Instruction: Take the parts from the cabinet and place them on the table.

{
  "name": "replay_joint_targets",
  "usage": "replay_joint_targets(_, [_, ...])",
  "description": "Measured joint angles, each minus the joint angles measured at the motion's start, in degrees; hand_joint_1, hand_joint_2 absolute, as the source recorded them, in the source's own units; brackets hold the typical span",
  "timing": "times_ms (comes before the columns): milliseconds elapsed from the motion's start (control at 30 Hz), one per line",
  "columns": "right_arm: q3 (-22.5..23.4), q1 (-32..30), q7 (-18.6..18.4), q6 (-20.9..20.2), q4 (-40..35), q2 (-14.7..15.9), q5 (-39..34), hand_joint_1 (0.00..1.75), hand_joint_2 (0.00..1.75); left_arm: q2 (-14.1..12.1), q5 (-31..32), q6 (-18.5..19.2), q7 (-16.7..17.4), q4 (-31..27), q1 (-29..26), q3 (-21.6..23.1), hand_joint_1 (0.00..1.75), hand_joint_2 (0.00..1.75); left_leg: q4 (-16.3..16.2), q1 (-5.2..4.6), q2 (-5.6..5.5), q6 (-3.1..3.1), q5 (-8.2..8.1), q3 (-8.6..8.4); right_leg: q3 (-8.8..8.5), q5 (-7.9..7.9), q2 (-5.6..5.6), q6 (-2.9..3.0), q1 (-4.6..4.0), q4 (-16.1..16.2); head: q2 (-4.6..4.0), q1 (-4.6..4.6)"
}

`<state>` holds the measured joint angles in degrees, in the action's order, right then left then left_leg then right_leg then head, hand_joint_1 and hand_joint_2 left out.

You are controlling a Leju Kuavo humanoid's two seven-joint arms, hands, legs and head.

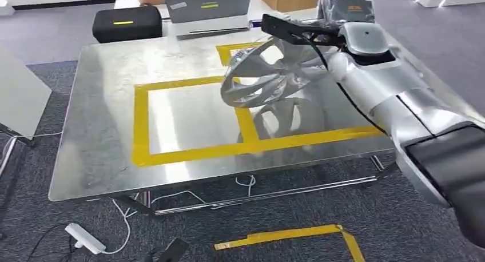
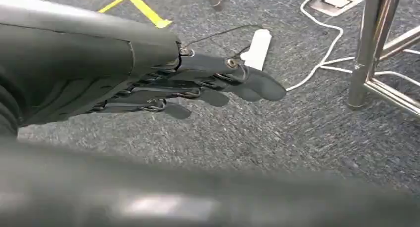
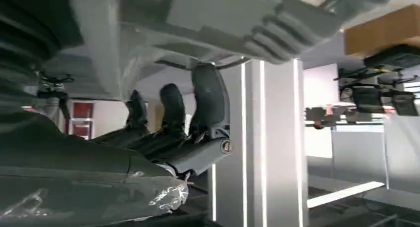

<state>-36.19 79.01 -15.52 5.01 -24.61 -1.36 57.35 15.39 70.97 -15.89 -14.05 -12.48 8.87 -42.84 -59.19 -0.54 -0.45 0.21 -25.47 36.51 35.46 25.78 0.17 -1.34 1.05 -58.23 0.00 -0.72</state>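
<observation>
The right hand gripped a silver wheel-shaped part by its rim, dark fingers curled up around the edge of the part, as the right wrist view showed from beneath. The part hung tilted just below and ahead of the hand, held clear above the table; its reflection lay on the steel directly under it. Under the hand and the part ran the yellow tape outlines, a large rectangle toward the robot's left of the hand and a smaller taped corner beyond it. Whether the part was meant for one box or the other could not be told.

The left hand hung low beside the robot, fingers stretched out nearly straight and close together, holding nothing. Beneath it lay grey carpet, with a white power strip just past the fingertips, a white cable trailing beyond that, and a table leg further out.

As for progress, I judged the fetching from the cabinet done for this part, since it was already over the table. What remained was lowering it onto the steel, letting go, and withdrawing the arm. No other part lay on the table, so this looked like the first delivery, with any further parts left to collect. The cabinet itself could not be made out.

Beyond the hand, at the far edge, sat a black case and a brown box.
</observation>
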Motion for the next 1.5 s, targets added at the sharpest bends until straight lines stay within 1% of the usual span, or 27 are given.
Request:
replay_joint_targets(33, [0.0, 0.01, -0.18, -0.13, 0.24, -0.15, 0.38, 0.0, 1.75, -0.02, 0.0, -0.09, 0.0, 0.0, -0.02, 0.0, 0.0, 0.0, -2.34, 0.05, 0.09, -0.4, -1.74, 0.93, -0.1, 0.0, -0.04, 0.32, 0.04, 0.07, 0.0, -0.31])
replay_joint_targets(133, [-0.13, -0.36, -0.18, -0.48, 1.09, -0.52, 0.9, 0.0, 1.75, -0.06, 0.0, -0.15, 0.0, 0.0, -0.16, 0.02, 0.0, 0.0, -15.09, 0.49, 0.14, -1.07, -7.22, 6.67, -0.07, 0.02, 0.04, 0.51, 0.04, 0.06, 0.0, -0.26])
replay_joint_targets(167, [-0.18, -0.45, -0.18, -0.5, 1.23, -0.59, 0.94, 0.0, 1.75, -0.06, 0.0, -0.15, 0.0, 0.0, -0.23, 0.02, 0.0, 0.0, -16.49, 0.53, 0.14, -1.13, -7.34, 7.3, -0.09, 0.02, 0.06, 0.51, 0.04, 0.06, 0.0, -0.31])
replay_joint_targets(333, [-0.22, -0.47, -0.18, -0.55, 1.31, -0.59, 0.99, 0.0, 1.75, -0.06, 0.0, -0.15, 0.0, 0.0, -0.25, 0.02, 0.0, 0.0, -16.58, 0.55, 0.14, -1.14, -7.19, 7.35, -0.1, 0.02, 0.07, 0.51, 0.04, 0.06, 0.0, -0.29])
replay_joint_targets(400, [-0.26, -0.49, -0.2, -0.66, 1.53, -0.61, 1.12, 0.0, 1.75, -0.06, 0.0, -0.15, 0.02, 0.0, -0.32, 0.02, 0.0, 0.0, -15.57, 0.61, 0.14, -1.13, -5.85, 6.89, -0.13, 0.02, 0.09, 0.51, 0.04, 0.06, 0.0, -0.29])
replay_joint_targets(433, [-0.44, -0.38, -0.2, -1.16, 1.91, -0.79, 1.58, 0.0, 0.0, -0.09, 0.0, -0.15, 0.02, 0.0, -0.29, 0.04, 0.0, 0.0, -3.91, 0.62, 0.14, -0.55, 0.57, 0.77, -0.36, 0.0, 0.16, 0.43, 0.04, 0.05, 0.0, -0.29])
replay_joint_targets(467, [-0.55, -0.2, -0.27, -1.77, 2.17, -0.92, 2.28, 0.0, 0.0, -0.09, -0.02, -0.17, 0.02, 0.0, -0.11, 0.2, 0.0, 0.0, 0.58, 0.3, 0.23, 0.17, -0.04, -1.33, 0.27, -0.2, 0.3, -0.38, -0.31, -0.11, 0.0, -0.18])
replay_joint_targets(500, [-0.66, -0.14, -0.31, -2.21, 2.3, -1.16, 2.74, 0.0, 0.0, -0.06, -0.02, -0.2, 0.02, 0.0, -0.35, 0.39, 0.0, 0.0, 1.05, 0.2, 0.21, 0.85, 0.29, -1.38, 0.1, -0.46, 0.25, -1.23, -0.2, 0.34, 0.0, -0.24])
replay_joint_targets(567, [-0.77, 0.03, -0.44, -2.49, 2.43, -1.16, 3.26, 0.0, 0.0, 0.0, -0.02, -0.22, 0.0, 0.0, -0.31, 0.5, 0.0, 0.0, 1.61, 0.52, 0.35, 1.49, 0.72, -1.63, 1.63, 1.52, 0.12, -1.47, -0.07, -2.06, 0.0, -0.09])
replay_joint_targets(633, [-0.92, -0.04, -0.42, -2.67, 2.47, -1.22, 3.37, 0.0, 0.0, 0.02, -0.02, -0.22, 0.02, 0.0, -0.27, 0.68, 0.0, 0.0, 1.6, 0.4, 0.37, 1.7, 0.78, -1.59, 5.35, 5.7, 0.14, -1.6, -0.09, -10.59, 0.0, -0.05])
replay_joint_targets(667, [-1.05, -0.18, -0.42, -2.75, 2.52, -1.25, 3.33, 0.0, 0.0, 0.02, -0.02, -0.22, 0.02, 0.0, -0.29, 0.77, 0.0, 0.0, 1.58, 0.34, 0.37, 1.82, 0.81, -1.53, 7.34, 7.2, 0.15, -1.72, -0.09, -14.83, 0.0, 0.06])
replay_joint_targets(700, [-1.07, -0.19, -0.46, -2.84, 2.58, -1.25, 3.48, 0.0, 0.0, 0.0, -0.02, -0.22, 0.02, 0.0, -0.36, 0.81, 0.0, 0.0, 1.56, 0.27, 0.35, 1.87, 0.83, -1.52, 8.45, 7.55, 0.14, -1.79, -0.07, -17.13, 0.0, 0.13])
replay_joint_targets(733, [-1.12, -0.15, -0.46, -3.06, 2.63, -1.25, 4.2, 0.0, 0.0, 0.0, -0.02, -0.22, 0.02, 0.0, -0.44, 0.83, 0.0, 0.0, 1.55, 0.26, 0.3, 1.87, 0.83, -1.56, 8.2, 6.55, 0.15, -1.76, -0.07, -16.5, 0.0, 0.13])
replay_joint_targets(767, [-1.2, -0.01, -0.44, -3.21, 2.63, -1.25, 4.85, 0.0, 0.0, 0.0, -0.02, -0.22, 0.02, 0.0, -0.49, 0.85, 0.0, 0.0, 1.49, 0.26, 0.2, 1.87, 0.82, -1.57, 6.88, 4.68, 0.13, -1.67, -0.08, -13.7, 0.0, 0.19])
replay_joint_targets(833, [-1.64, 0.71, -0.44, -3.93, 2.63, -1.4, 6.62, 0.0, 0.0, 0.02, -0.02, -0.2, 0.02, 0.0, -0.49, 0.9, 0.0, 0.0, 1.25, 0.25, 0.09, 1.66, 0.69, -1.58, 1.67, 0.13, -0.02, -1.42, -0.07, -3.61, 0.0, 0.17])
replay_joint_targets(867, [-1.99, 1.13, -0.42, -4.46, 2.63, -1.4, 7.64, 0.0, 0.0, 0.02, -0.02, -0.2, 0.02, 0.0, -0.49, 0.9, 0.0, 0.0, 1.08, -0.02, 0.09, 1.36, 0.57, -1.37, 0.21, 0.66, -0.15, -1.25, -0.22, -0.82, 0.0, 0.15])
replay_joint_targets(900, [-2.66, 1.56, -0.22, -5.02, 2.6, -1.79, 9.07, 0.0, 0.0, 0.0, -0.04, -0.2, 0.0, 0.0, -0.47, 0.92, 0.0, 0.0, 0.72, -0.22, 0.04, 1.1, 0.5, -1.09, -0.43, 0.54, -0.03, -0.91, -0.29, -0.22, 0.0, 0.0])
replay_joint_targets(1000, [-4.31, 2.49, -0.07, -7.57, 2.63, -1.99, 11.92, 0.0, 0.0, -0.02, -0.22, -0.09, -0.11, 0.0, -0.53, 0.92, 0.0, 0.0, 0.94, -0.03, 0.13, 0.41, 0.8, -1.04, -0.22, 0.24, 0.11, -0.29, -0.47, -0.22, 0.0, 0.08])
replay_joint_targets(1067, [-5.57, 2.93, 0.19, -9.64, 2.63, -2.45, 13.2, 0.0, 0.0, -0.09, -0.41, -0.13, -0.2, 0.0, -0.5, 0.92, 0.0, 0.0, -0.45, 0.06, 0.19, -0.35, -0.82, -0.46, -0.42, -0.1, -0.11, 0.28, -0.06, 0.15, 0.0, -0.13])
replay_joint_targets(1167, [-6.65, 3.03, 0.08, -10.97, 2.8, -2.49, 14.19, 0.0, 0.0, -0.15, -0.79, -0.2, -0.2, 0.0, -0.8, 0.92, 0.0, 0.0, -12.51, 0.58, 0.21, -1.18, -7.19, 4.72, -0.17, -0.15, -0.21, 0.65, -0.05, 0.13, 0.0, -0.29])
replay_joint_targets(1200, [-7.02, 3.03, 0.11, -11.3, 2.84, -2.49, 14.43, 0.0, 0.0, -0.15, -0.81, -0.22, -0.2, 0.0, -0.92, 0.92, 0.0, 0.0, -15.61, 0.73, 0.21, -1.31, -7.99, 6.1, -0.11, -0.15, -0.15, 0.65, -0.05, 0.12, 0.0, -0.29])
replay_joint_targets(1233, [-7.28, 3.03, 0.13, -11.7, 2.91, -2.49, 14.74, 0.0, 0.0, -0.2, -0.85, -0.31, -0.2, 0.0, -0.97, 0.9, 0.0, 0.0, -15.86, 0.86, 0.21, -1.35, -7.37, 6.21, -0.14, -0.15, -0.09, 0.65, -0.04, 0.11, 0.0, -0.26])
replay_joint_targets(1267, [-7.52, 3.11, 0.13, -12.07, 2.98, -2.47, 15.02, 0.0, 0.0, -0.22, -0.87, -0.35, -0.24, 0.0, -0.97, 0.9, 0.0, 0.0, -13.87, 0.99, 0.22, -1.33, -5.39, 5.28, -0.15, -0.15, -0.01, 0.64, -0.04, 0.09, 0.0, -0.29])
replay_joint_targets(1333, [-8.0, 3.45, 0.21, -12.5, 3.0, -2.47, 15.59, 0.0, 0.0, -0.22, -0.87, -0.44, -0.31, 0.0, -0.97, 0.9, 0.0, 0.0, -5.08, 1.1, 0.23, -1.09, -0.24, 1.07, -0.33, -0.09, 0.11, 0.54, -0.03, 0.06, 0.0, -0.29])
replay_joint_targets(1367, [-8.13, 3.67, 0.26, -12.68, 3.02, -2.47, 15.83, 0.0, 0.0, -0.22, -0.87, -0.5, -0.35, 0.0, -1.0, 0.9, 0.0, 0.0, -1.26, 1.09, 0.22, -0.85, 1.02, -0.53, -0.35, 0.0, 0.12, 0.36, -0.03, 0.08, 0.0, -0.26])
replay_joint_targets(1400, [-8.33, 4.05, 0.3, -12.96, 3.08, -2.45, 16.03, 0.0, 0.0, -0.22, -0.87, -0.5, -0.35, 0.0, -0.98, 0.9, 0.0, 0.0, -0.59, 0.79, 0.23, -0.71, 0.55, -1.02, 0.0, -0.04, 0.17, 0.03, -0.36, -0.09, 0.0, -0.2])
replay_joint_targets(1500, [-8.81, 4.4, 0.43, -13.49, 3.3, -2.43, 16.29, 0.0, 0.0, -0.24, -0.89, -0.57, -0.35, 0.0, -1.11, 0.9, 0.0, 0.0, 0.32, 0.57, 0.2, -0.01, -0.12, -0.94, 0.55, -0.51, 0.21, -0.92, -0.1, 0.22, 0.0, -0.16])
